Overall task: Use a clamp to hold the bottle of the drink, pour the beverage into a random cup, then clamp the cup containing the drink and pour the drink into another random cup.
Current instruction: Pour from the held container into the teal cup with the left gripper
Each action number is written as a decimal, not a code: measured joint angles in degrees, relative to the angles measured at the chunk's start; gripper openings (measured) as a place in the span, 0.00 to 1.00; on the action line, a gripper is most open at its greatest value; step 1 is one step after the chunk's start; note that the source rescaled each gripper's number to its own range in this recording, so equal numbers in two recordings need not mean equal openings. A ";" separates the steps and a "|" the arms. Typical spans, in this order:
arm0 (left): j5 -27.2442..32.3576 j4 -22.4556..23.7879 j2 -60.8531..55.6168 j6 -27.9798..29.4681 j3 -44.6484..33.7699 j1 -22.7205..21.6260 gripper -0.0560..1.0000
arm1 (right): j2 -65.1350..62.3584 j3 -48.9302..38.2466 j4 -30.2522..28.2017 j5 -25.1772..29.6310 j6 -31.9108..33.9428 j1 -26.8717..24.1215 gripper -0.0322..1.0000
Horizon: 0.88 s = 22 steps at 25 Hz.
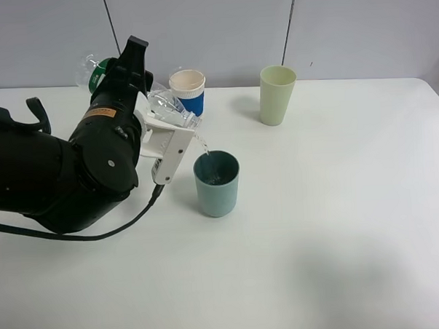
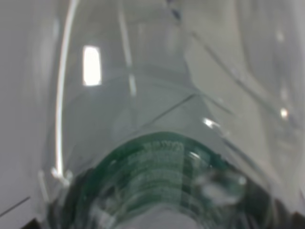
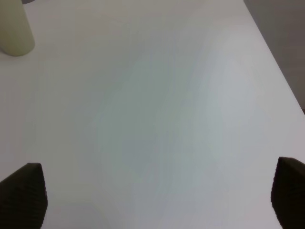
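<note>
The left gripper [image 1: 162, 130] is clenched on the bottle [image 1: 170, 108], which lies tipped well over. Its long axis runs from the green-labelled base, up near the back wall, down to the open mouth on the side of the cups. The mouth hangs just above the near rim of the teal cup [image 1: 217, 197], a little to the gripper's side of the cup's middle. A thin thread of water [image 1: 202, 145] falls from it into the cup. That is the relation everything turns on: the mouth over the opening, the cup standing upright just beside the gripper's white bracket and not touching it.

From the left wrist camera there is only the clear ribbed plastic and the green label, very close and blurred.

The right gripper [image 3: 152, 195] stands spread wide with nothing between its jaws, over bare table [image 1: 339, 225]. It is out of the high view, so the left arm looks the nearer to the teal cup.

By count: one bottle and three cups — the teal one, a white cup with a blue sleeve [image 1: 188, 91] just behind the bottle's neck, and a pale green cup [image 1: 277, 94] well apart.
</note>
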<state>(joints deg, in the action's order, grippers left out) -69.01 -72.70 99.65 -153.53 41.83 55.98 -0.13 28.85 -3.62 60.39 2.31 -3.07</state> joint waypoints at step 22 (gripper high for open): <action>-0.39 5.46 0.00 0.21 0.00 0.00 0.11 | 0.00 0.00 0.00 0.00 0.00 0.00 1.00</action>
<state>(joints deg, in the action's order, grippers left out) -69.40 -67.24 99.65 -153.32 41.83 55.98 -0.13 28.85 -3.62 60.39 2.31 -3.07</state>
